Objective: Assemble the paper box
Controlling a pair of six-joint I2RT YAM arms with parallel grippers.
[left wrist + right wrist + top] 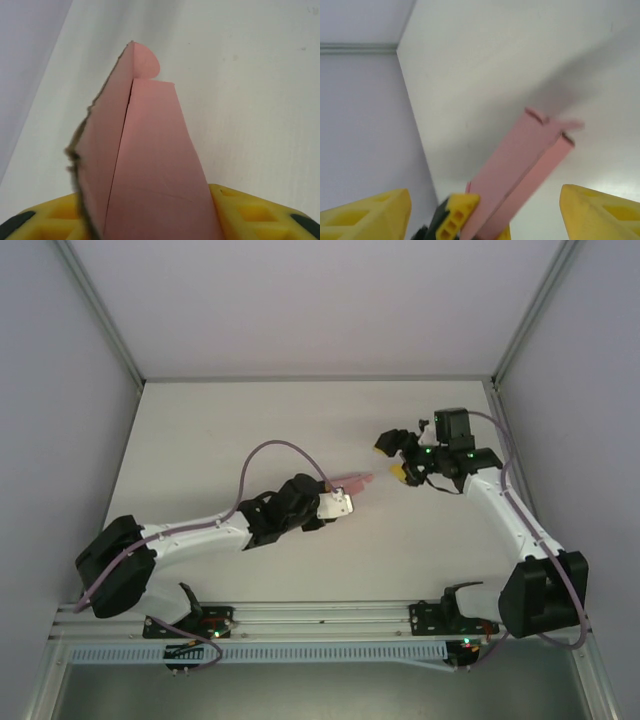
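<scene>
The paper box (358, 481) is a slim pink card sleeve, partly folded, held a little above the white table (250, 430). My left gripper (343, 492) is shut on its near end. In the left wrist view the paper box (145, 150) rises from between the yellow fingers (250, 212), with a rounded tab at its far tip. My right gripper (393, 459) stands open just right of the box's free end, apart from it. In the right wrist view the paper box (520, 170) points up between my wide-spread right fingers (600, 210), and one finger of the left gripper (455, 215) shows on its lower end.
Grey walls and metal frame posts (110, 330) close in the table on the left, back and right. A slotted rail (320, 618) with both arm bases runs along the near edge.
</scene>
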